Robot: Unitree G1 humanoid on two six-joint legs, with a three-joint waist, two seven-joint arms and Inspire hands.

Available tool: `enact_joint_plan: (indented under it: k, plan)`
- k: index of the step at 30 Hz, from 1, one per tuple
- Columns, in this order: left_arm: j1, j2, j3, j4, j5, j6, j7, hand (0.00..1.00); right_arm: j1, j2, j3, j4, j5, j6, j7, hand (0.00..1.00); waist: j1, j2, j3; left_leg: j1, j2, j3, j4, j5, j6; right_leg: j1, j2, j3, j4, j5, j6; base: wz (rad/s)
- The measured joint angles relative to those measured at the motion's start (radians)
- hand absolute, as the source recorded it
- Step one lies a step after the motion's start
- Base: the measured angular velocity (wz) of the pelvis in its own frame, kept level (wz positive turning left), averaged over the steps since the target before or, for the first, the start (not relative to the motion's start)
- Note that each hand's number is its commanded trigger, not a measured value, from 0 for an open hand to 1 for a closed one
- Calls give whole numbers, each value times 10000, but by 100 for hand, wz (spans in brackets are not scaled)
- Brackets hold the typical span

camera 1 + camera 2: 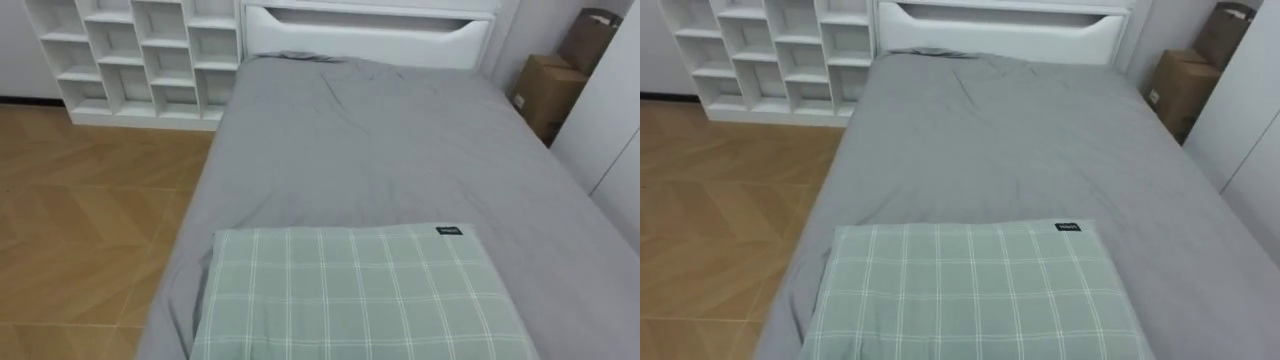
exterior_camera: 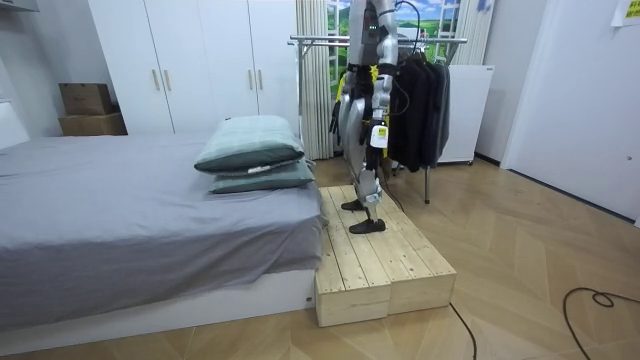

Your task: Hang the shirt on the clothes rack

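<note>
Dark clothes hang on a metal clothes rack by the window, to my right. I stand on a low wooden platform at the foot of a grey bed, facing the bed with the rack on my right. My left hand hangs at my side nearer the room camera, and my right hand hangs on the far side. Both are too small there to read their fingers. Nothing shows in either hand.
A green checked pillow lies at the near end of the bed, stacked on a second pillow. A white cubby shelf stands to my left, cardboard boxes and white wardrobes to my right. Wood floor lies left of the bed.
</note>
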Motion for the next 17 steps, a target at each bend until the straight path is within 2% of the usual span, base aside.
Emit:
enact_joint_plan:
  k: [8,14,17]
  plan:
    - [102,-4,-90,1,-4,150,3,0,106,-2,65,47,536,21,41,0,2,78,-46,32,-1,-41,13,12,-7,57,5,2,0,0,-1,1]
    - [130,-15,-98,-4,-4,239,-1,0,119,-16,108,63,752,106,97,0,9,119,-39,65,1,-50,14,19,-15,99,8,15,-3,-1,-3,0]
    - [151,-18,-96,-3,-3,395,-36,0,156,-37,135,61,772,113,178,0,2,150,-26,177,4,-52,-13,18,-16,210,13,14,-19,-2,-4,0]
